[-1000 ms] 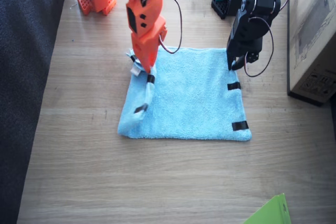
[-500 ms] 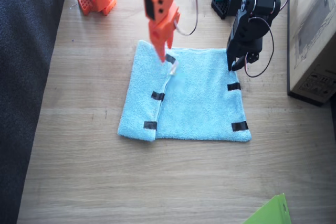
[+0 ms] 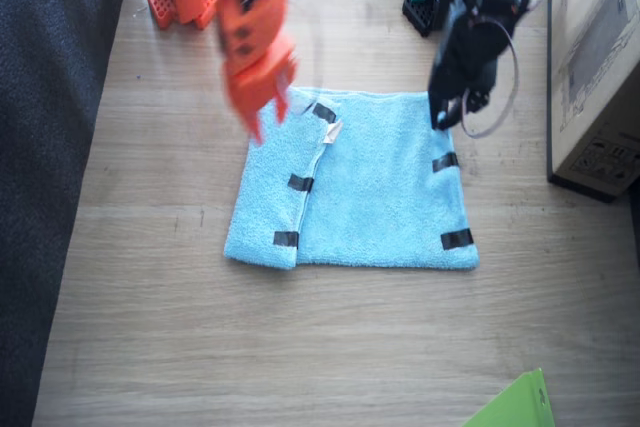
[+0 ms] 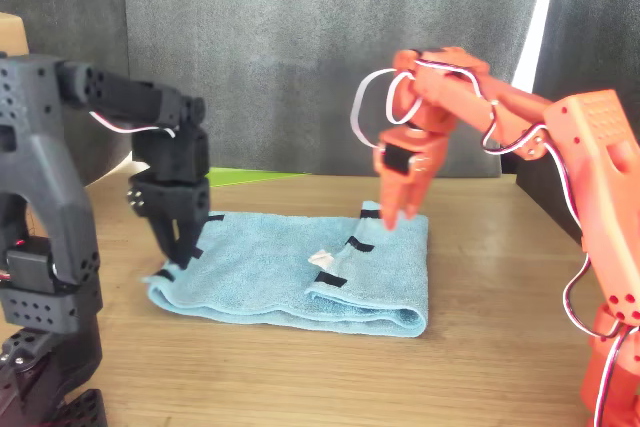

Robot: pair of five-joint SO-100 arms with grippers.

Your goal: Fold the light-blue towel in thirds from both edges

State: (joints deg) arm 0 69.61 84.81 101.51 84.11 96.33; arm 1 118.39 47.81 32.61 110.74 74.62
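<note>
In the fixed view, the light-blue towel point(image 3: 350, 182) lies flat on the wooden table point(image 3: 300, 347), one short edge point(image 3: 305, 182) folded over onto it with its black tape strips point(image 3: 299, 183) facing up. The orange right gripper point(image 3: 262, 112) is blurred above that fold, holding nothing; its opening cannot be told. The black left gripper point(image 3: 447, 112) hangs at the other edge point(image 3: 452, 197). In the front view, the right gripper point(image 4: 400, 209) hovers clear of the towel point(image 4: 270, 267), while the left gripper point(image 4: 178, 242) points down at its corner, jaws slightly apart.
</note>
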